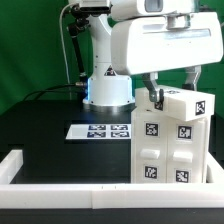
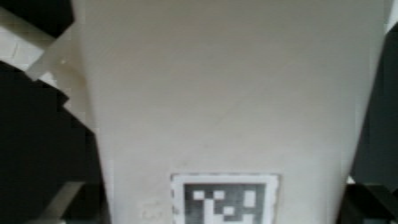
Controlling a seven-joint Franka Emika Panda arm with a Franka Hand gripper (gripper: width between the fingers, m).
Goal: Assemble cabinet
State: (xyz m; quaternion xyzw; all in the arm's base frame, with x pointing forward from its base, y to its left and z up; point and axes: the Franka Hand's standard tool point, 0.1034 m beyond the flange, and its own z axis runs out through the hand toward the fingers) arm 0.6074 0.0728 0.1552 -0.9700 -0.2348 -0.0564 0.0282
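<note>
In the exterior view, the blocky white plastic cabinet (image 1: 172, 140) with four visible square tags is seen standing on the black table (image 1: 45, 135), near the flat white marker board (image 1: 100, 131) and long white border rail (image 1: 60, 170). The two-finger gripper (image 1: 152, 93) is visible above it, closed on a white tagged block.

In the wrist view, one white panel fills the frame, its single tag cut off.

Your black table (image 1: 40, 130) carries the marker board (image 1: 100, 131) flat near its middle, just before the arm's base (image 1: 108, 95). The cabinet (image 1: 170, 140) stands toward the exterior view's right, apparently resting on the table. A white border rail (image 1: 60, 187) lines the near edge.
</note>
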